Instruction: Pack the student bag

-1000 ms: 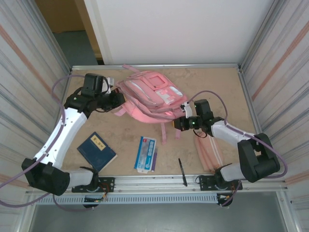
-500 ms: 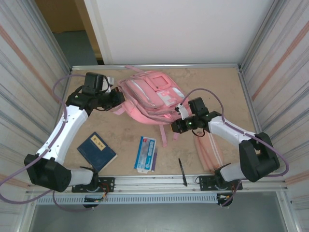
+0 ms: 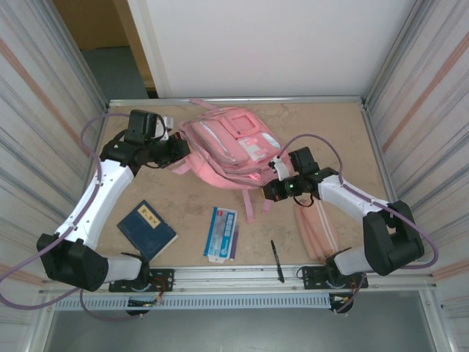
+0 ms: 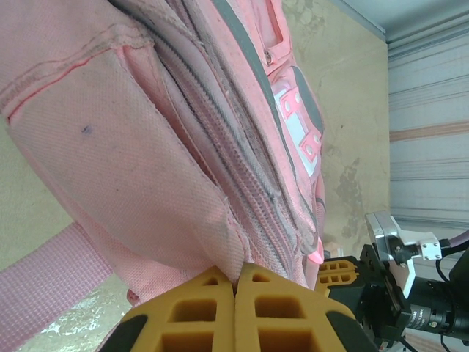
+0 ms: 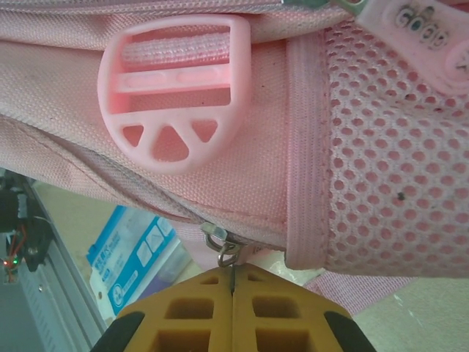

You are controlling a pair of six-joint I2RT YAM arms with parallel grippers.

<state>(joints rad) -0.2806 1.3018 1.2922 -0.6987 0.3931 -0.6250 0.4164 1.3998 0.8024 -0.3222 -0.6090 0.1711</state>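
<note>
Tabletop (image 3: 352, 139): a flat, mottled tan board with a metal rail along its near edge.
Student bag (image 3: 227, 150): a large backpack of coarse pink woven fabric. It lies flat at the far middle of the tabletop, front side up. It has a white patch, rows of zips and loose webbing straps trailing toward the near edge.
Left hand (image 4: 234, 273): the ribbed yellow fingers are pressed together and pinch the edge of the pink fabric at the bag's left side.
Right hand (image 5: 232, 273): the yellow fingers are closed flat against each other at the bag's near right corner, nipping the small metal zip pull (image 5: 223, 249).
Buckle (image 5: 179, 92): a smooth, rounded pink plastic strap slider lying against the weave just above the zip.
Mesh pocket (image 5: 396, 183): open pink netting with round holes, edged by a stitched band, beside the buckle.
Book (image 3: 146, 229): dark blue and rectangular, at the near left.
Packet (image 3: 221, 233): a glossy blue and white oblong, near the middle of the near edge.
Pen (image 3: 276, 261): thin and black, by the near rail.
Pencil case (image 3: 316, 233): slim and pale pink, at the near right.
</note>
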